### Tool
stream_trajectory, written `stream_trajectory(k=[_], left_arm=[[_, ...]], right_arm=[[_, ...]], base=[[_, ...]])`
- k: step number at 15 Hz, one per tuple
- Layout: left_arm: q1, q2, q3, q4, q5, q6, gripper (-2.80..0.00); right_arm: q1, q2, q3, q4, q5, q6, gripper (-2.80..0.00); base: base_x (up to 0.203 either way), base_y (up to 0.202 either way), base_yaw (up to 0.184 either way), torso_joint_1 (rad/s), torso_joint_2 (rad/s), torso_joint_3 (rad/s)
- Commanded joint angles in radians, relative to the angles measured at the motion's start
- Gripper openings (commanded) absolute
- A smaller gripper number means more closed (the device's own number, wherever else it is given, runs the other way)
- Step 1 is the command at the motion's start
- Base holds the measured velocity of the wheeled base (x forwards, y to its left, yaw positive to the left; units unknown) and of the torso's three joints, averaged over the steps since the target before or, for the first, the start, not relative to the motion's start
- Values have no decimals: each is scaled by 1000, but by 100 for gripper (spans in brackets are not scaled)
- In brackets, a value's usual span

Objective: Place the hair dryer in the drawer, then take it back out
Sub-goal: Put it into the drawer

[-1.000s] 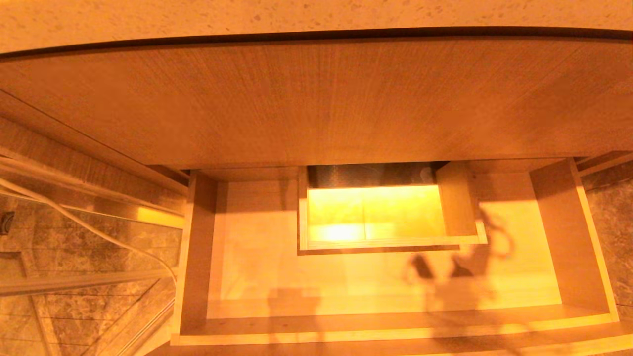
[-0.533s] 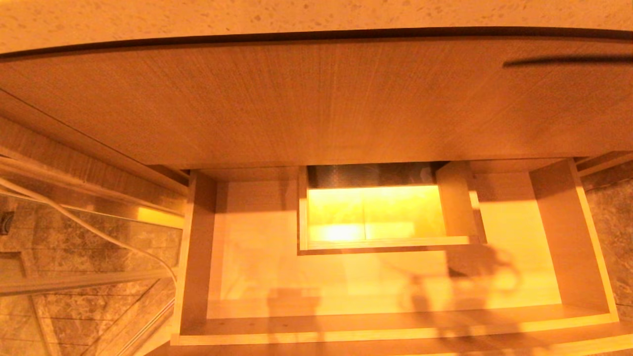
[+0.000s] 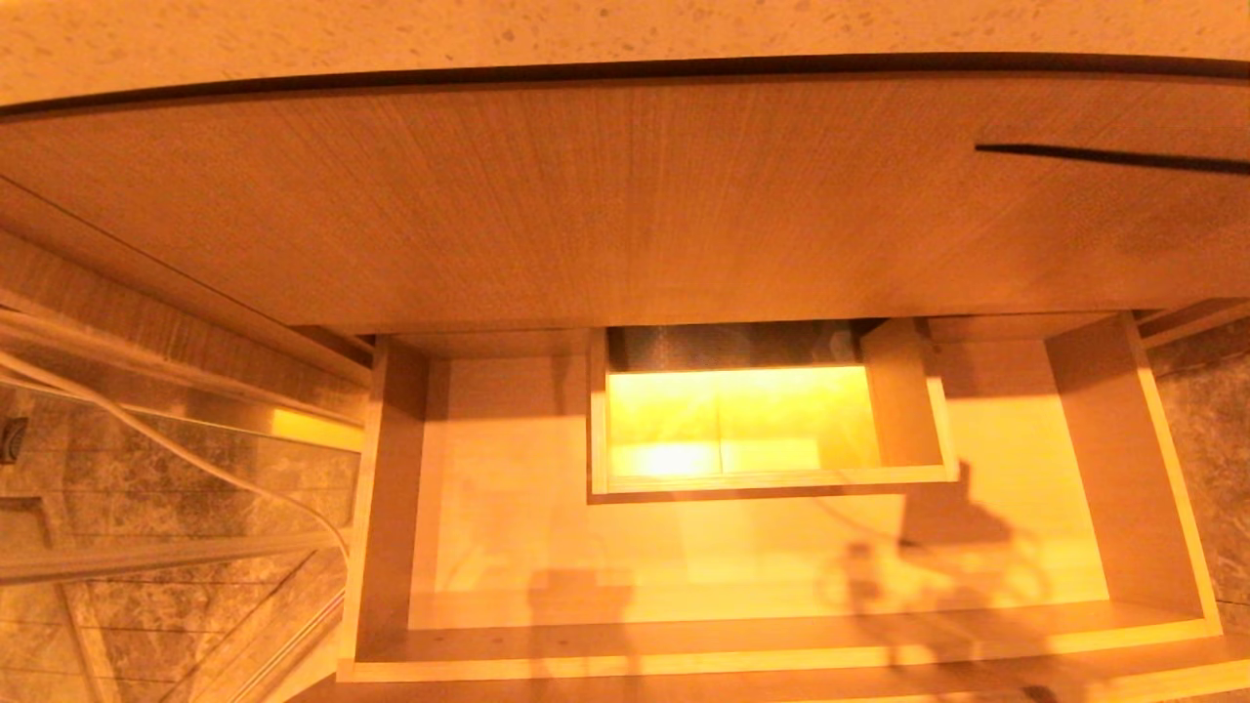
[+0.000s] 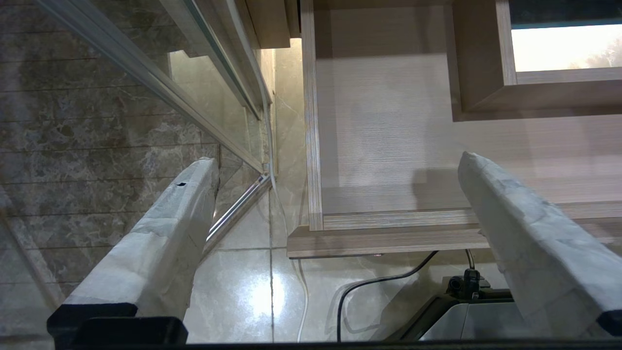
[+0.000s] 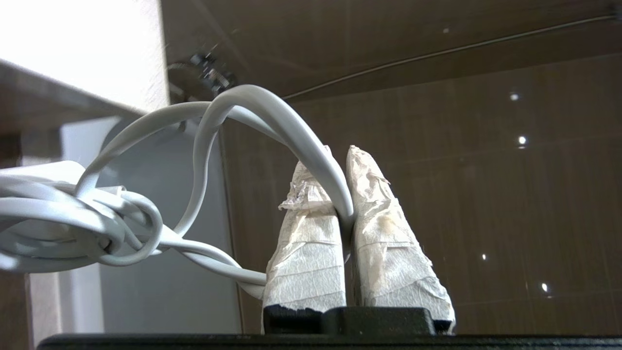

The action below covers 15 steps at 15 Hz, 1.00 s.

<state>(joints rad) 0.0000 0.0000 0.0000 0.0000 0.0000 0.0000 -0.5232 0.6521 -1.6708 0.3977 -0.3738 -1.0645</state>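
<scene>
The drawer [image 3: 781, 666] stands pulled out, wide and shallow, with pale wood and a boxed notch [image 3: 903, 410] at mid-back. Nothing lies on its floor, only a shadow at the right. The hair dryer's barrel and grille are out of view. Its white cord [image 5: 272, 114] shows in the right wrist view, looped and knotted, and my right gripper [image 5: 335, 155] is shut on one strand of it in front of a dark tiled wall. My left gripper [image 4: 336, 160] hangs open above the front left corner of the drawer [image 4: 388, 228], holding nothing. Neither gripper shows in the head view.
A large wood-grain front panel [image 3: 586, 195] sits above the drawer under a speckled counter [image 3: 488, 29]. A thin dark streak [image 3: 1104, 156] crosses the panel's right side. Glass and a white cable [image 3: 176, 449] lie to the left. A black cable [image 4: 369, 287] runs over the glossy floor.
The shadow on the drawer floor has drifted right and toward the front. A thin dark streak has appeared on the upper panel at the right and grown longer.
</scene>
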Motion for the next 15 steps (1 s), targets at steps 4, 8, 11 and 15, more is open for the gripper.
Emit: stream_trajectory(k=[4, 8, 11, 15], left_arm=[[0, 0, 0, 0, 0, 0, 0], [0, 0, 0, 0, 0, 0, 0], [0, 0, 0, 0, 0, 0, 0], [0, 0, 0, 0, 0, 0, 0]], right_arm=[[10, -10, 83, 159, 4, -12, -280], [32, -10, 146, 316, 18, -12, -280], [39, 0, 213, 392, 72, -10, -280], [54, 19, 311, 415, 99, -30, -280]], base=[[0, 0, 0, 0, 0, 0], [0, 0, 0, 0, 0, 0], [0, 0, 0, 0, 0, 0], [0, 0, 0, 0, 0, 0]])
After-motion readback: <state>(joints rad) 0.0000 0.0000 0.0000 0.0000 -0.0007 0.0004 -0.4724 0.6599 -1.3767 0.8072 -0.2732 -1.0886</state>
